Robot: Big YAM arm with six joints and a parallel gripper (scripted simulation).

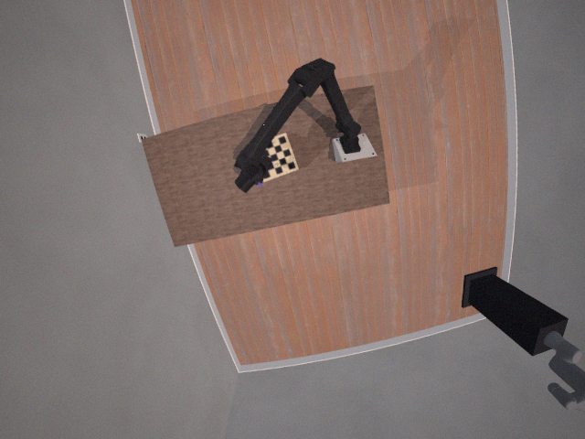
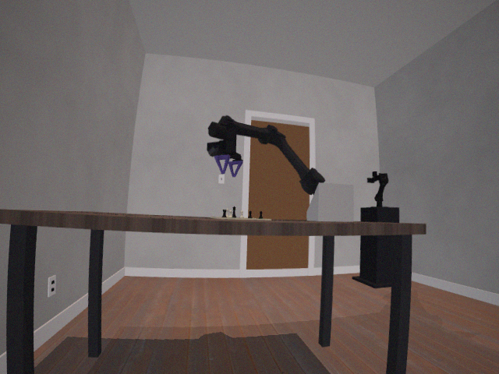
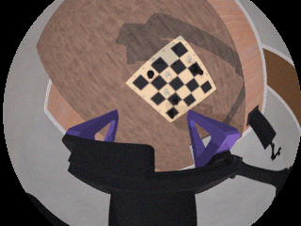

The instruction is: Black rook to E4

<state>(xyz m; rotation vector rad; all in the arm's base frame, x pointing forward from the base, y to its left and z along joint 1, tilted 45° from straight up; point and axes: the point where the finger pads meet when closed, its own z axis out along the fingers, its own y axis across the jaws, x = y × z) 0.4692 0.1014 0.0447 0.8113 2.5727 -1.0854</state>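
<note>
A small chessboard [image 1: 281, 157] lies on the brown table, near the arm's base. In the wrist view the chessboard [image 3: 172, 79] sits far below, with several small dark and light pieces on it. From the side the pieces [image 2: 241, 213] stand upright in a row; the leftmost one [image 2: 224, 213] is short and black, next to a taller black piece [image 2: 233, 211]. They are too small to tell which is the rook. My gripper [image 2: 228, 171] hangs high above the board's left end, its purple fingers open and empty. It also shows in the wrist view [image 3: 153, 116].
The arm's grey base [image 1: 353, 148] stands on the table to the right of the board. A black pedestal with a second, small robot arm on it is beyond the table's right end. A brown door [image 2: 277, 193] is in the back wall.
</note>
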